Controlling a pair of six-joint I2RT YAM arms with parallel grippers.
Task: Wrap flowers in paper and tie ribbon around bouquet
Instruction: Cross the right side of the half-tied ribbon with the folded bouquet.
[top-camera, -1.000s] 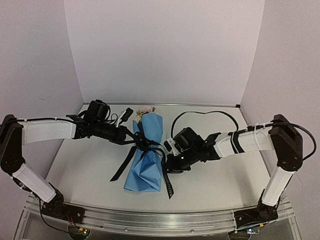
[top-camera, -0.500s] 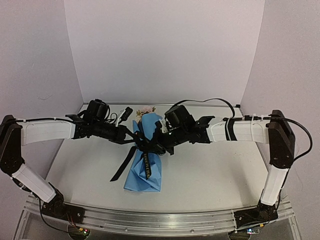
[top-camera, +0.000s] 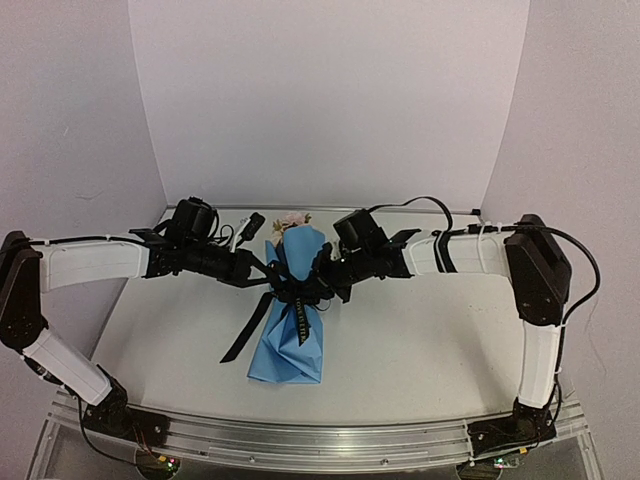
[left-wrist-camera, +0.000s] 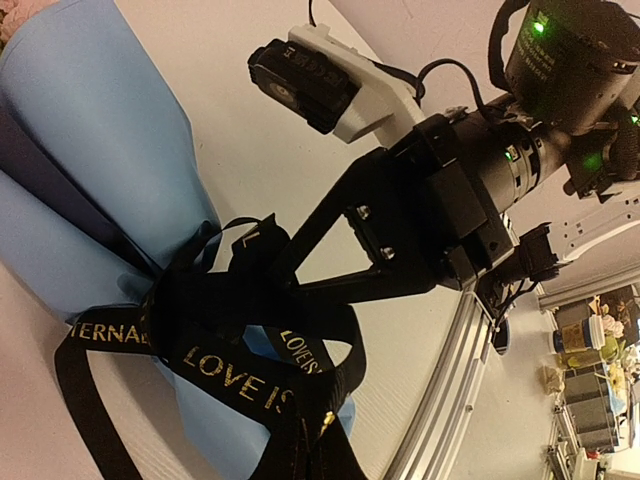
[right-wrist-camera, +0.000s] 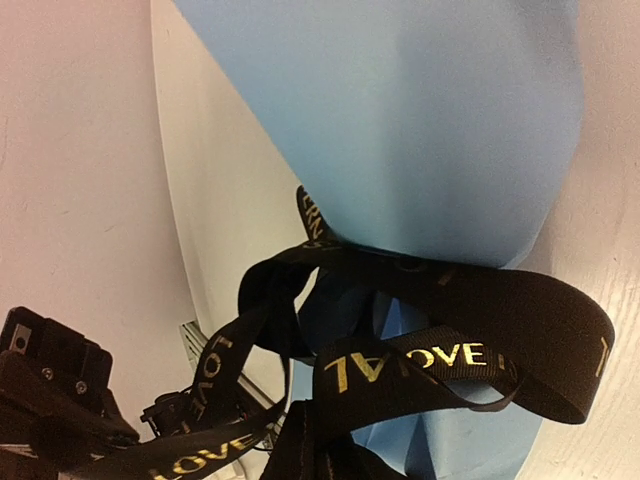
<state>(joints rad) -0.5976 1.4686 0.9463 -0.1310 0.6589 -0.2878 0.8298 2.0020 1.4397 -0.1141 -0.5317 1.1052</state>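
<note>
- Now the bouquet (top-camera: 290, 345) lies lengthwise on the table (top-camera: 430, 340), with the flowers (top-camera: 291, 221) toward the back wall. The blue paper (left-wrist-camera: 110, 150) is wrapped round them and the black ribbon (top-camera: 243, 330) is looped at the narrow waist.
- Both grippers meet at that waist. The left gripper (top-camera: 265, 279) is pinched tight on a ribbon strand on its side, and the right gripper (top-camera: 322, 283) looks pinched on a strand on the other.
- The step in hand seems to be drawing the knot snug, so pull the two strands apart evenly to keep the light bundle from rolling or sliding.
- Keep the pull low and level with the table, since lifting would likely raise the bundle.
- Slack loops overlap round the knot in both wrist views, so watch that none snags a fingertip.
- One loose tail lies on the table at the left and another lies over the paper; leave both free.
</note>
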